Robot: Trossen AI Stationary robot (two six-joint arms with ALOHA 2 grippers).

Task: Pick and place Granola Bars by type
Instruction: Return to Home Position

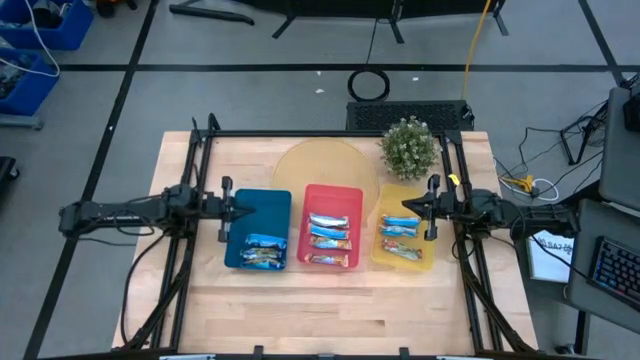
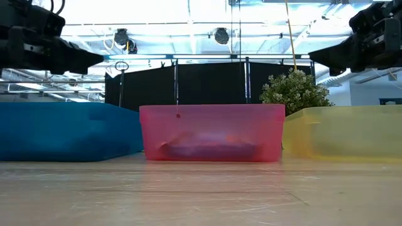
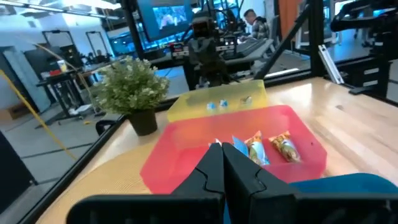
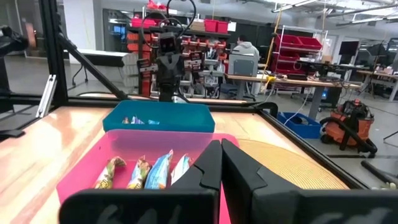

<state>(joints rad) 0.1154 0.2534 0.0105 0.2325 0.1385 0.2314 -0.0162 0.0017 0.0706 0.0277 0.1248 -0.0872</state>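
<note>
Granola Bars (image 1: pixel 330 235) first: every one in sight is inside a tray. There's a small cluster at the near end of the blue tray (image 1: pixel 262 205), a stacked row in the red tray (image 1: pixel 335 193) in the middle, and a few in the yellow tray (image 1: pixel 400 195) on the right. I can't spot a loose bar anywhere on the wooden table (image 1: pixel 300 310). To my eye the sorting is finished and the step in hand is the retreat to the rest pose. The left gripper (image 1: pixel 230 208) hangs at the outer edge of the blue tray and the right gripper (image 1: pixel 430 208) at the outer edge of the yellow one. In the low view both ride well above the tray rims. The left wrist view shows its fingers (image 3: pixel 208 171) pressed together with nothing between them, and the right arm's fingers (image 4: pixel 208 168) are the same, closed and empty. The next move asks little. Draw each arm back level, keeping clear of the tray walls, and on the right, clear of the potted plant (image 1: pixel 408 147) beside the round mat (image 1: pixel 315 165).
</note>
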